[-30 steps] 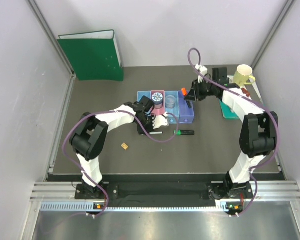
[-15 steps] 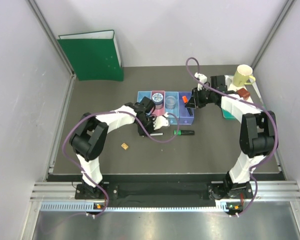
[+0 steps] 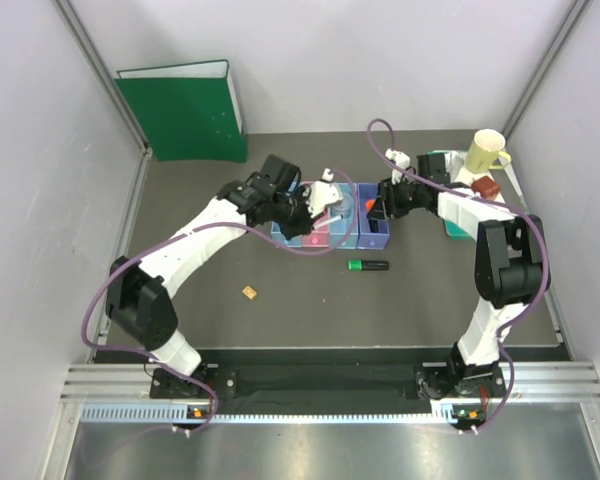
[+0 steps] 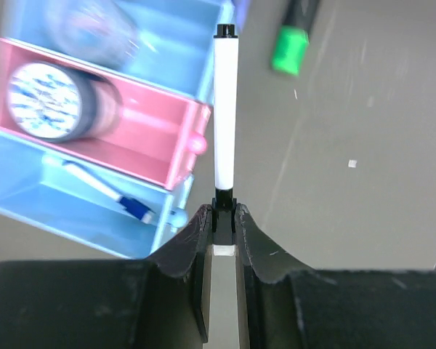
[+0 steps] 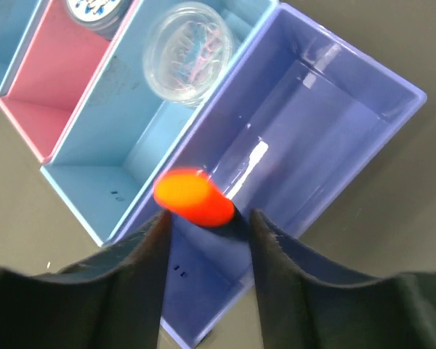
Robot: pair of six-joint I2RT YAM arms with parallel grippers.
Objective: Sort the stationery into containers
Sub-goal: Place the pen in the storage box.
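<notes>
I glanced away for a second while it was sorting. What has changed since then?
The left gripper picked the white pen up off the table and swung it back to the bins. The right gripper, now letting go of the orange-capped highlighter, edged lower over the purple bin. The green-capped highlighter and tan square stayed put.

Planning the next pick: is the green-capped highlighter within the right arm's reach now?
Likely not yet: the right gripper is still letting go of the orange-capped highlighter. The green-capped highlighter itself lies unobstructed nearby.
</notes>
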